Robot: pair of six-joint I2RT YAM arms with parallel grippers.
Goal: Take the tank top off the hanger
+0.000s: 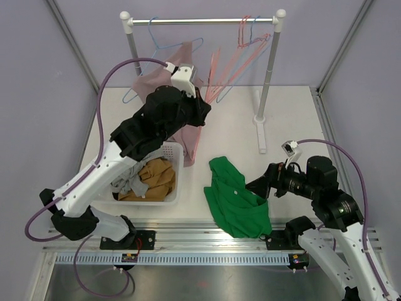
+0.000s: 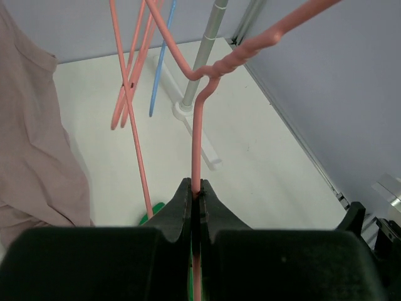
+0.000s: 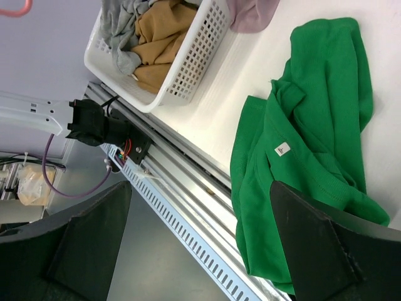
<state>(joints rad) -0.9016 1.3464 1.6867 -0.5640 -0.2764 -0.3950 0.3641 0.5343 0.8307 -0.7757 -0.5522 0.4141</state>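
The green tank top (image 1: 235, 197) lies crumpled on the table near the front edge, apart from any hanger; its label shows in the right wrist view (image 3: 301, 144). My left gripper (image 2: 195, 188) is shut on the wire of a bare pink hanger (image 2: 197, 135), held up in the air below the rack (image 1: 203, 21). In the top view that gripper (image 1: 203, 108) sits beside the pink hanger (image 1: 216, 78). My right gripper (image 3: 200, 188) stands open high above the tank top's right side, with nothing between its fingers; in the top view the right gripper (image 1: 254, 186) hovers at the garment's right side.
A mauve garment (image 1: 182, 63) hangs on a blue hanger at the rack's left, close to my left arm. More pink hangers (image 1: 247, 37) hang at the right. A white basket (image 1: 178, 169) holding clothes stands left of the tank top. The rack's right post (image 1: 268, 75) rises behind.
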